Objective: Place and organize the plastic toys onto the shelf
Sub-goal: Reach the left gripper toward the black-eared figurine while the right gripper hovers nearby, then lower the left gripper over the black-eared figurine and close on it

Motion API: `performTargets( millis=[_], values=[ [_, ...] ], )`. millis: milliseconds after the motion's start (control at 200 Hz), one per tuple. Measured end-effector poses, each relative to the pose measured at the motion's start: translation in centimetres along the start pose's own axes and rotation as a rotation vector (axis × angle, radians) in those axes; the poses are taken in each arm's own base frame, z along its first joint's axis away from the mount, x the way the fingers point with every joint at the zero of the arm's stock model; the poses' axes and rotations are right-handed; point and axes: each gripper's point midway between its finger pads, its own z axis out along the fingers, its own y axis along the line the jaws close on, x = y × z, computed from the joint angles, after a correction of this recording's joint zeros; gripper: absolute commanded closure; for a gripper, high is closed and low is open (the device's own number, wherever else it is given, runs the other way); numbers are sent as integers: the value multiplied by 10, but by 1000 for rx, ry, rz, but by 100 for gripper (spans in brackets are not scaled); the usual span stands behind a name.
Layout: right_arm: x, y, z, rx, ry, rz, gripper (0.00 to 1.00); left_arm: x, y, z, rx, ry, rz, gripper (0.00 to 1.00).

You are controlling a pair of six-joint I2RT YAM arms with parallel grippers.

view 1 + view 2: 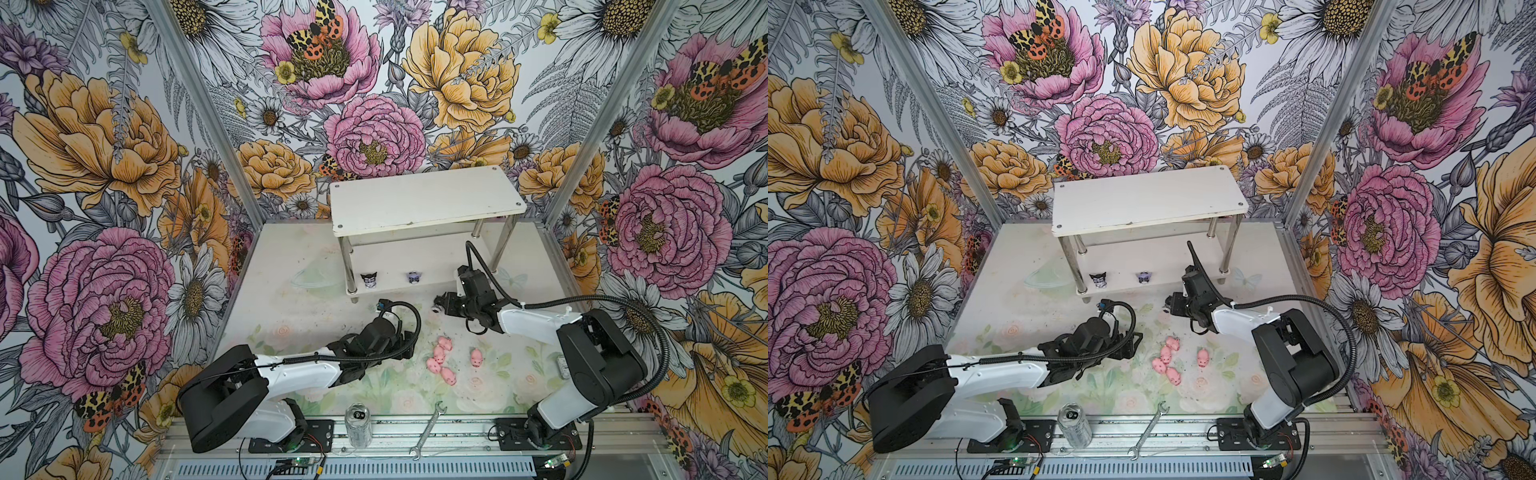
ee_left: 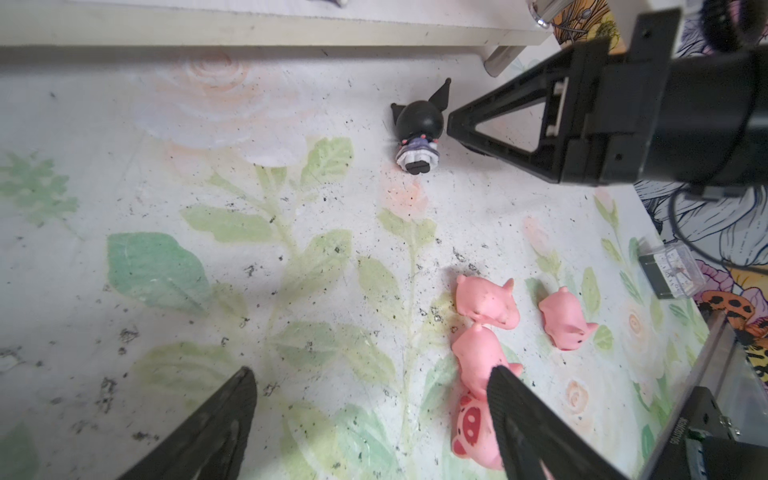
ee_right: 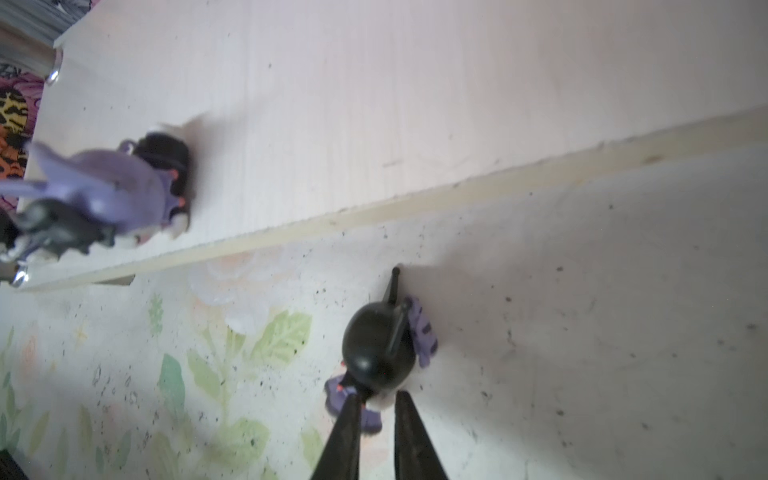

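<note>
Just short of the black figurine [image 3: 374, 353] on the mat [image 3: 582, 332], the right gripper [image 3: 379, 397] stood nearly closed; the toy looked light, hard and slick, probably best gripped across the body. The left gripper [image 2: 372, 374] gaped empty beside the pigs [image 2: 486, 307].

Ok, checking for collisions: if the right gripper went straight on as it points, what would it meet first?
The black figurine lying on the mat, at the right gripper's tips; beyond it, likely the shelf's lower board.

Both top views are looking down from high in front, taking in the whole table [image 1: 291, 257] and shelf [image 1: 424, 199]. The left wrist camera is looking close onto the pigs [image 2: 486, 307]; the right, nearer, is facing the shelf's lower tier. Both are sharing one figurine [image 3: 376, 353].
</note>
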Motion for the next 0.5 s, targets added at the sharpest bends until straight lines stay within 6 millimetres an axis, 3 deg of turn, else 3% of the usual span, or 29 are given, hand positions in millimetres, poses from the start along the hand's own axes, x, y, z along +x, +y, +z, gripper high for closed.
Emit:
performTargets(
  millis=[170, 315, 420, 500],
  values=[
    [39, 18, -17, -38, 59, -32, 86, 0, 2, 2, -15, 4, 10, 11],
    [58, 32, -32, -80, 68, -44, 86, 1, 0, 7, -40, 10, 51, 9],
    [58, 22, -50, -55, 31, -22, 85, -4, -13, 17, -57, 11, 117, 7],
    [45, 10, -71, -27, -39, 7, 83, -11, -25, 29, -59, 8, 158, 7]
  ],
)
